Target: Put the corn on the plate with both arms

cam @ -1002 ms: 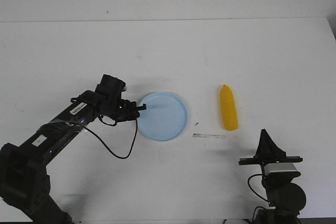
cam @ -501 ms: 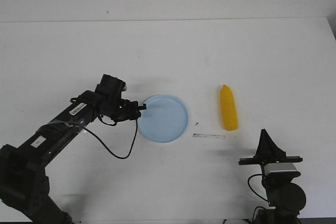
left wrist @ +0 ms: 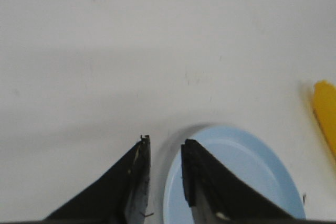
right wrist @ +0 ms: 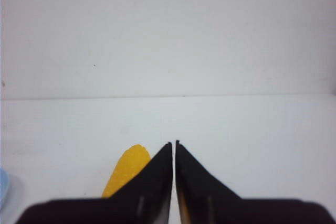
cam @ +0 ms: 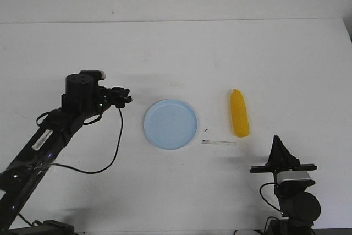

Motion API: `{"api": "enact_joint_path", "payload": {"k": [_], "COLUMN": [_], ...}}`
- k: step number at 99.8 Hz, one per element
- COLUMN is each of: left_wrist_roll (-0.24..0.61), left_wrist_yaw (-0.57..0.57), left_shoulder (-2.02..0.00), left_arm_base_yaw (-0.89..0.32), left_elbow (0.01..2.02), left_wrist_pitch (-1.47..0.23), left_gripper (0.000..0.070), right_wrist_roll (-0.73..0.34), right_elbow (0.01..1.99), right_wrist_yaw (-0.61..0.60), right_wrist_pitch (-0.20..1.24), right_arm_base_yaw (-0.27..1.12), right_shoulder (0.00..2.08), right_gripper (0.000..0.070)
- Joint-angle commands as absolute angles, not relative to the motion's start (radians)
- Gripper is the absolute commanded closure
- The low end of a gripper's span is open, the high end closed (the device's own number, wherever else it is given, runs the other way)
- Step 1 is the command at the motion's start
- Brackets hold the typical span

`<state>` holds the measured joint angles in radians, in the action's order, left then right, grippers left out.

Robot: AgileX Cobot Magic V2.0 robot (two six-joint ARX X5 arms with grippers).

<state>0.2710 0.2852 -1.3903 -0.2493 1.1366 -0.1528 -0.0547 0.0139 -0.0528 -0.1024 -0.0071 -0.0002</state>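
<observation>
The pale blue plate (cam: 171,124) lies flat near the table's middle. The yellow corn (cam: 239,114) lies on the table to its right, apart from it, with its narrow end pointing away from me. My left gripper (cam: 127,98) hovers left of the plate and clear of its rim. In the left wrist view, the left gripper (left wrist: 164,141) stands open with nothing between its fingers; the plate (left wrist: 247,174) and corn (left wrist: 326,114) lie beyond. My right gripper (cam: 277,142) sits near the front edge, shut and empty (right wrist: 173,142), with the corn (right wrist: 128,169) just ahead.
A thin pale strip (cam: 218,142) and a small dark speck (cam: 205,130) lie between the plate and the corn. The table's far edge (cam: 176,22) meets a plain wall. A sliver of the plate (right wrist: 2,187) shows in the right wrist view.
My left gripper has let go of the plate's left rim and drawn back to the left and upward. The plate has settled flat. The right arm and the corn have not moved.
</observation>
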Motion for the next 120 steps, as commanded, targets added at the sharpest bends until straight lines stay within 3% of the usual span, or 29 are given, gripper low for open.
{"api": "enact_joint_path", "payload": {"k": [1,16,40,53,63,94,120], "left_wrist_roll": [0.223,0.181,0.142,0.049,-0.023,-0.027,-0.026], "left_wrist_yaw": [0.284,0.248,-0.013,-0.015,-0.015,-0.026,-0.027], "left_shoulder": [-1.35,-1.214,-0.966,-0.823,-0.709,-0.397,-0.294], "left_arm_base_yaw": [-0.243,-0.208,-0.154,-0.117,-0.086,0.036,0.066], "left_elbow": [1.09,0.924,0.661,0.552,0.479,0.412,0.412], "left_wrist_pitch": [-0.022,0.151,0.233,0.23,0.22,0.03,0.028], "left_gripper": [0.0578,0.0578,0.059,0.07,0.0699,0.0699,0.0699], "right_wrist_roll": [-0.047,-0.047,-0.047,-0.047,-0.047,-0.047,-0.047], "right_elbow": [0.013,0.013,0.013,0.013,0.013,0.013,0.013], "right_wrist_yaw": [-0.052,-0.052,-0.052,-0.052,-0.052,-0.052,-0.052], "right_wrist_pitch": [-0.112,-0.112,-0.112,-0.112,-0.112,-0.112,-0.112], "right_arm_base_yaw": [-0.006,-0.006,-0.006,-0.006,-0.006,-0.006,-0.006], "right_shoulder": [0.001,0.001,0.001,0.001,0.001,0.001,0.001], "right_gripper": [0.0686,0.0686,0.0686,0.0686,0.0686,0.0686,0.0686]}}
